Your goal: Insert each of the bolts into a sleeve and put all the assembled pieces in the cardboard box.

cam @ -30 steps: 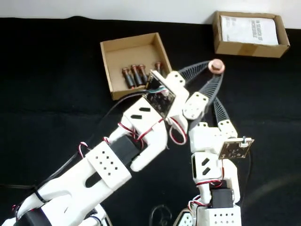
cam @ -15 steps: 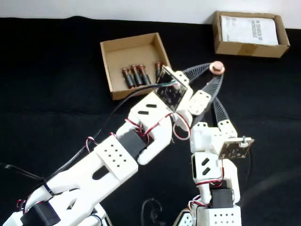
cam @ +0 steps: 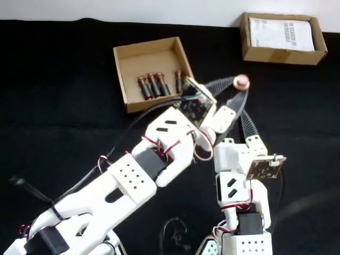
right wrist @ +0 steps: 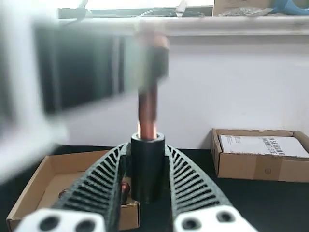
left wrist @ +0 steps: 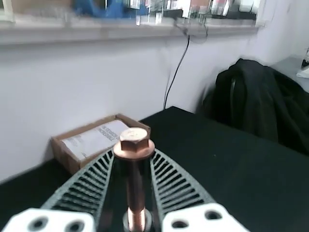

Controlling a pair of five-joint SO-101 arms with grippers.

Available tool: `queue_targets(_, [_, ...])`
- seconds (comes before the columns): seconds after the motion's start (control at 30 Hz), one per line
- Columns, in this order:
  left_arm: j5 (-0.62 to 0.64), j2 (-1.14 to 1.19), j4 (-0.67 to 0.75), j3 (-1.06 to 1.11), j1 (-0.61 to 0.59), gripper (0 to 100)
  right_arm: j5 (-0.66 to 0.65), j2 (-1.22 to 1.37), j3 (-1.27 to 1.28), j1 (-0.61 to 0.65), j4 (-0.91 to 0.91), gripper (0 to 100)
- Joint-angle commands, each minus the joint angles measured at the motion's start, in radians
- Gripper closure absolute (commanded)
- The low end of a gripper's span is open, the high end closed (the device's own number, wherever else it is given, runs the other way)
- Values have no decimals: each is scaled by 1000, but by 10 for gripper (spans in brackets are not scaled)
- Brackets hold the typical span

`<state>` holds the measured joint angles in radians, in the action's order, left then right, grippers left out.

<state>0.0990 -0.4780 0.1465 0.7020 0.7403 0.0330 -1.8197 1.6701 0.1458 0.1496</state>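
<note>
Black cloth (cam: 64, 64) covers the table, with a white wall behind. Over it the left pincer (left wrist: 133, 157) is pinching a copper bolt (left wrist: 135, 193) by its shank, the hexagonal head standing clear just past the fingertips. The right pincer (right wrist: 146, 152) is pinching a black sleeve (right wrist: 146, 174) upright between its ribbed fingers (right wrist: 104, 179). The bolt's shank comes down from above into the sleeve's open top; how deep it goes cannot be told. Seen from overhead, the two pincers meet above the cloth, just to the right of the open cardboard box (cam: 123, 64), with the bolt head showing at the fingertips. Four copper-headed pieces (cam: 154, 85) lie side by side on the floor of that box, towards the wall nearest the arms. A second box (cam: 276, 56) holding a printed sheet (cam: 280, 33) sits well apart, at the far right by the wall.
</note>
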Motion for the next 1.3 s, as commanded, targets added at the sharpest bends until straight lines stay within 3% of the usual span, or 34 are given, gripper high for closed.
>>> queue_targets(0.0, [28, -16, 11, 5, 27, 991, -8, -4, 133, 5, 1, 992])
queue_targets(0.23, [69, -16, -35, 10, 28, 991, -8, -4, 133, 4, 1, 992])
queue_targets(0.47, [69, -39, -212, 10, 25, 988, -8, -4, 133, 4, 1, 992])
queue_targets(0.53, [69, -54, -285, 10, 31, 944, -9, -4, 133, 4, 1, 992])
queue_targets(0.7, [72, -99, -500, 10, 33, 728, -11, -4, 133, 4, 1, 992])
queue_targets(0.77, [72, -125, -588, 5, 33, 698, -11, -4, 133, 4, 1, 992])
queue_targets(1.03, [71, -303, -767, 7, 22, 704, -12, -4, 130, 4, -1, 992])
queue_targets(1.27, [64, -598, -822, 10, -139, 899, -12, -4, 45, 5, -2, 992])
